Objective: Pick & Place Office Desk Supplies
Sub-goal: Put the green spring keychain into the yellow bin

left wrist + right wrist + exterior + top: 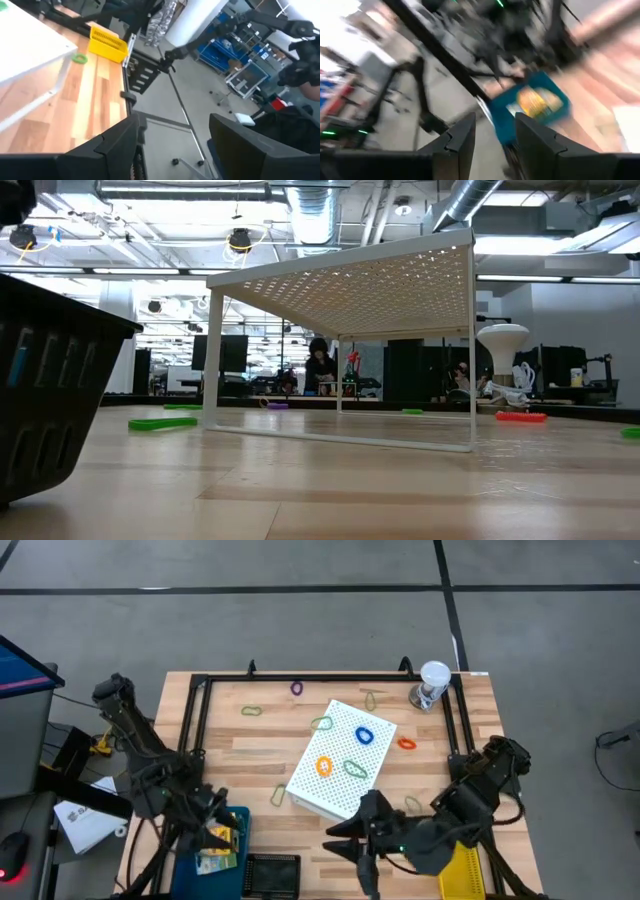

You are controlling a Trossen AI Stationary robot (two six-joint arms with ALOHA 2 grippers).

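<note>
The left gripper (215,830) hangs at the near left corner of the desk (250,755), its fingers (115,142) spread wide with nothing between them. Right under and just beside those fingers sits a blue bin (212,840) holding yellow-orange crayon boxes (222,836); a dark basket (272,873) stands just beside it, toward the right gripper. The right gripper (355,840) is near the front edge of the desk, its fingers (462,135) parted with an empty gap between them; they point across toward the blue bin and the left arm. Just behind those fingers stands the big white perforated box (343,758), tilted on the desk, with a blue rubber band (363,735), an orange rubber band (324,766) and an olive green rubber band (355,769) lying on its top. Another olive green band (278,796) lies on the desk between the two grippers, by the near corner of the white box. Well beyond both sets of fingers, near the far rail, lie a purple rubber band (296,688), a green band (251,711) and an orange band (406,744), and a white light bulb stands in the far right corner. A yellow basket (461,872) sits just beside the right arm, at the near right corner of the desk.
</note>
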